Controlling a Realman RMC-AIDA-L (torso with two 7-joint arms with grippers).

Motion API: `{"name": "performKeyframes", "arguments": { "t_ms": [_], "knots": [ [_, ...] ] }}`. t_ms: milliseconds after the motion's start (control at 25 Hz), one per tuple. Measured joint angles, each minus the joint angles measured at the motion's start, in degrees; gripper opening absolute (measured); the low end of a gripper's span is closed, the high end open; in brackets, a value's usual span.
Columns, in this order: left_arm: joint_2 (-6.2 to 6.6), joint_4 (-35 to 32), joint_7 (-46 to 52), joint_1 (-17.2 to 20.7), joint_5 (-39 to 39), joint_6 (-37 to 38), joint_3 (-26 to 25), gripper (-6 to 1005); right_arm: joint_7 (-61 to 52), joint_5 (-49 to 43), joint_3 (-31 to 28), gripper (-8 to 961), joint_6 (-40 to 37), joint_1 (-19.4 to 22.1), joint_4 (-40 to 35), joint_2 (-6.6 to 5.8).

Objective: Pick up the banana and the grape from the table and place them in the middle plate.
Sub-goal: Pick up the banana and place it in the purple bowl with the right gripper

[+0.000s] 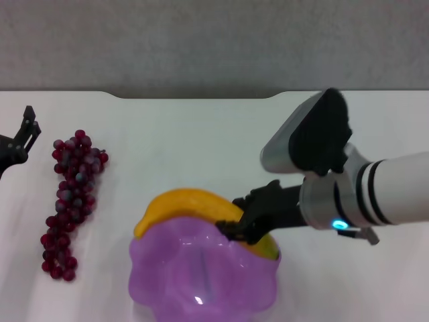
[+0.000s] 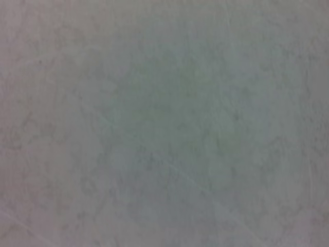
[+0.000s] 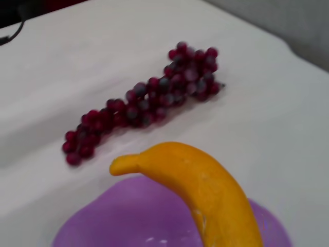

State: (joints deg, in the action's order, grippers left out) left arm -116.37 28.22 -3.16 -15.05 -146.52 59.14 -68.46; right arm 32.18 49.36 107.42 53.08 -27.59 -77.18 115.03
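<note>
The yellow-orange banana (image 1: 181, 204) hangs over the far rim of the purple middle plate (image 1: 161, 282) at the front of the white table (image 1: 188, 134). My right gripper (image 1: 238, 227) is shut on the banana's right half, just above the plate. In the right wrist view the banana (image 3: 200, 180) arches over the plate (image 3: 128, 216), its far tip free. The grape (image 1: 70, 201) lies on the table to the plate's left, also seen as a long dark red bunch (image 3: 149, 103). My left gripper (image 1: 28, 131) rests open at the table's left edge, beside the bunch's far end.
The table's notched far edge (image 1: 194, 95) meets a grey wall. The left wrist view holds only a bare pale surface (image 2: 164, 123). My right forearm (image 1: 389, 191) reaches in from the right side.
</note>
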Motion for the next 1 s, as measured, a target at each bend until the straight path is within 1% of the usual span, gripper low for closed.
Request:
{"name": "performKeyframes", "arguments": {
  "t_ms": [160,280,520,760,1000],
  "knots": [
    [0.0,0.1,-0.1,-0.1,0.0,0.0,0.0,883,-1.0,0.6,3.8,496,0.1,-1.4,1.4,0.01],
    [-0.05,0.7,-1.3,0.0,0.0,0.0,0.0,883,-1.6,1.0,5.3,506,0.6,-2.8,3.6,-0.03],
    [-0.09,1.4,-2.1,0.2,0.0,0.1,0.0,883,-4.1,1.3,5.5,525,1.0,-5.0,7.8,0.05],
    [-0.09,1.4,-2.2,0.4,0.0,0.0,0.0,883,-4.3,2.1,4.9,544,1.0,-5.1,7.8,-0.11],
    [-0.09,1.4,-2.2,0.5,0.0,0.0,0.0,883,-6.0,1.9,3.9,563,1.6,-6.4,8.8,-0.29]
  ]
}}
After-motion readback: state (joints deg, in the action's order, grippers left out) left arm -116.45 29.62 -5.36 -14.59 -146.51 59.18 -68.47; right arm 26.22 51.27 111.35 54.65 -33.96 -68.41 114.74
